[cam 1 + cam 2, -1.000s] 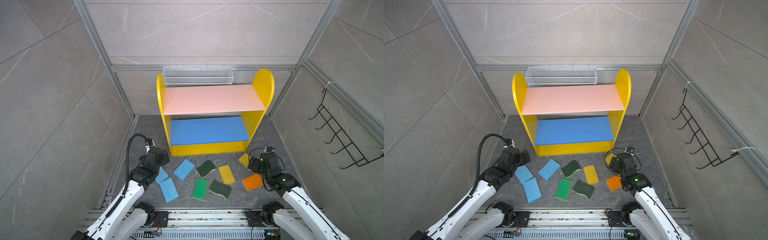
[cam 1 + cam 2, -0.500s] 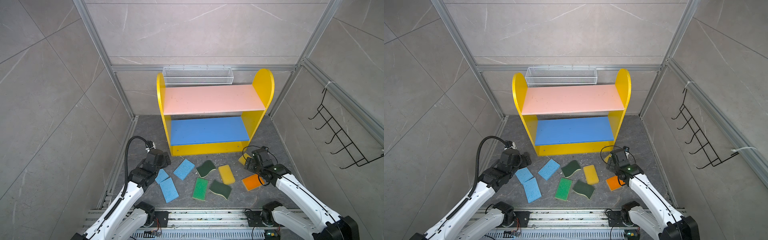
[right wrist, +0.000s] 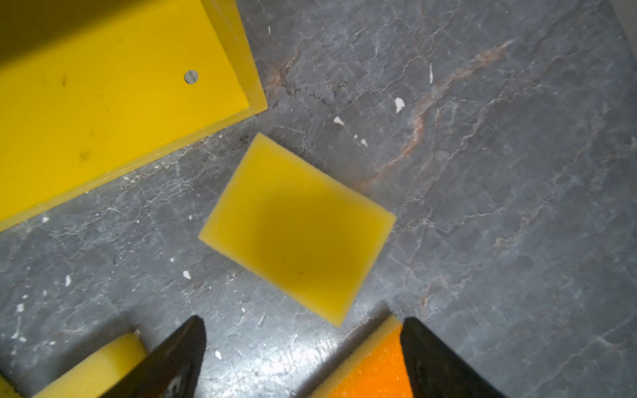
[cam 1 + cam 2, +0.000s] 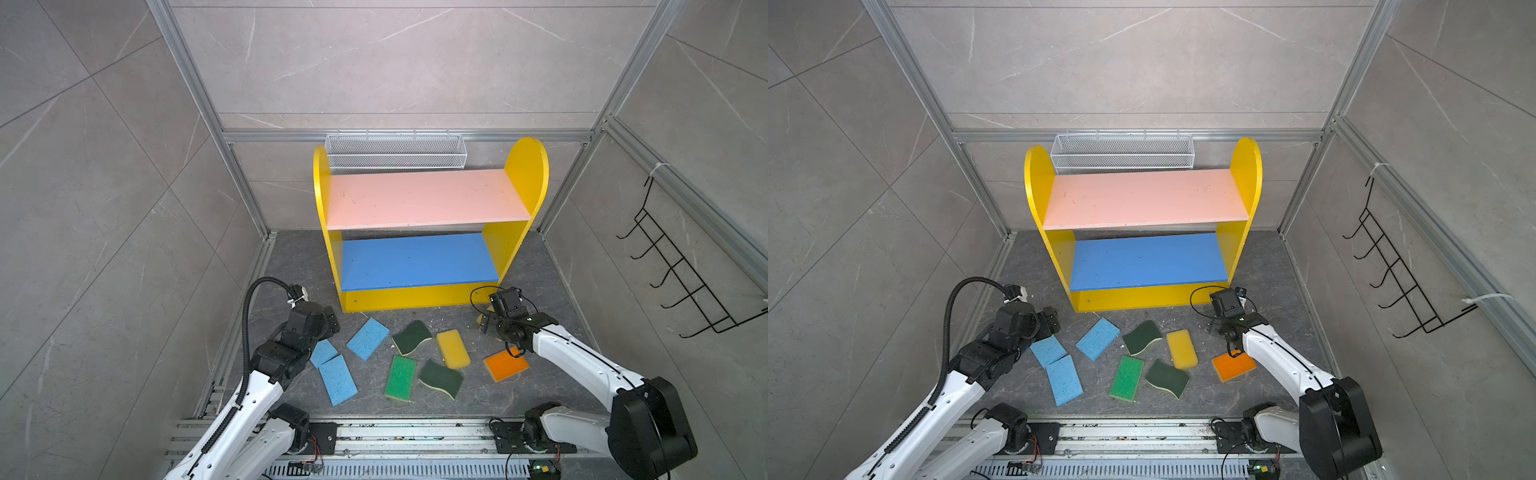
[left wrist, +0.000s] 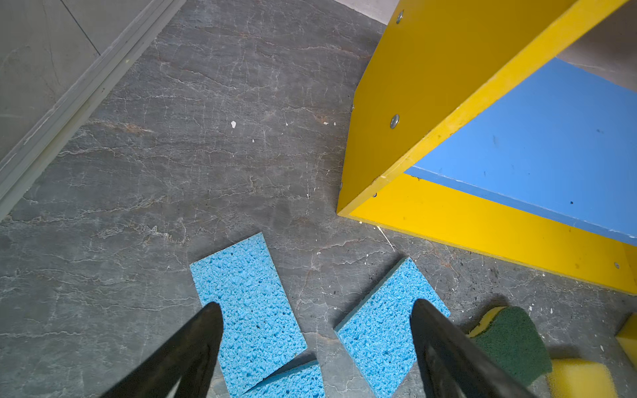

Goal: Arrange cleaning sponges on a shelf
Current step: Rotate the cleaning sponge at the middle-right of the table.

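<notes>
The shelf (image 4: 424, 208) has bare pink and blue boards. Cleaning sponges lie on the floor before it: three light-blue (image 4: 368, 338) (image 4: 323, 352) (image 4: 340, 379), two dark-green (image 4: 411, 336) (image 4: 441, 378), a bright-green (image 4: 400, 377), two yellow and an orange-topped one (image 4: 506, 365). My left gripper (image 5: 317, 305) hangs open above two blue sponges (image 5: 246, 293) (image 5: 386, 327), holding nothing. My right gripper (image 3: 302, 320) is open and empty just short of a flat yellow sponge (image 3: 296, 231) by the shelf's right front corner, with the orange sponge (image 3: 372, 372) beside one finger.
A white wire basket (image 4: 395, 156) hangs behind the shelf. A black hook rack (image 4: 681, 282) is on the right wall. Aluminium frame rails (image 4: 249, 299) edge the dark stone floor. The shelf's yellow base (image 3: 103, 103) is close to the right gripper.
The right arm has reached left and toward the shelf's right front corner, over the flat yellow sponge. The left arm has barely shifted.
</notes>
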You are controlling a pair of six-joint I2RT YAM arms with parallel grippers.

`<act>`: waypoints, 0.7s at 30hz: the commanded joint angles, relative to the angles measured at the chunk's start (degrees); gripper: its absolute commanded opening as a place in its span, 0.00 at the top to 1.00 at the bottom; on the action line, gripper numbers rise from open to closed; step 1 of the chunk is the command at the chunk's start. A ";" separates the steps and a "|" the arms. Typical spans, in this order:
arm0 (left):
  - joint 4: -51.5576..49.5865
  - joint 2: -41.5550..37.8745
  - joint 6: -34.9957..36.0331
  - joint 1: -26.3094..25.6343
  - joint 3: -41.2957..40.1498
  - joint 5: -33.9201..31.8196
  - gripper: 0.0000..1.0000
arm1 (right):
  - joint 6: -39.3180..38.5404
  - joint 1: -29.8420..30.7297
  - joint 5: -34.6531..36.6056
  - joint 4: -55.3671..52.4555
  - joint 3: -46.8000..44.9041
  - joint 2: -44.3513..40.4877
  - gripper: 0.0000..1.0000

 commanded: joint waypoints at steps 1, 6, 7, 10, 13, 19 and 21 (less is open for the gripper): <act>-0.34 -0.89 -1.34 -0.12 -0.14 0.89 0.13 | -1.27 0.18 -0.24 2.58 2.28 2.42 0.09; -0.55 -0.98 -1.15 -0.11 0.36 1.77 0.15 | -0.02 0.24 -1.31 5.12 1.33 4.59 0.11; -0.77 -1.07 -1.12 -0.12 0.46 1.86 0.15 | 0.10 0.15 -1.33 5.28 1.28 5.13 0.11; -0.90 -1.64 -1.48 -0.12 0.42 2.05 0.16 | 0.60 -0.04 -1.09 4.75 1.50 6.64 0.11; -0.96 -2.18 -1.94 -0.12 0.07 2.14 0.16 | 1.27 -0.44 -0.97 3.80 1.59 7.79 0.12; -0.88 -2.22 -2.55 -0.14 0.11 2.45 0.17 | 2.46 -1.15 -4.70 4.44 0.74 8.84 0.14; -0.93 -2.28 -2.49 -0.16 0.20 2.73 0.17 | 2.80 -1.16 -6.60 5.22 0.12 8.64 0.16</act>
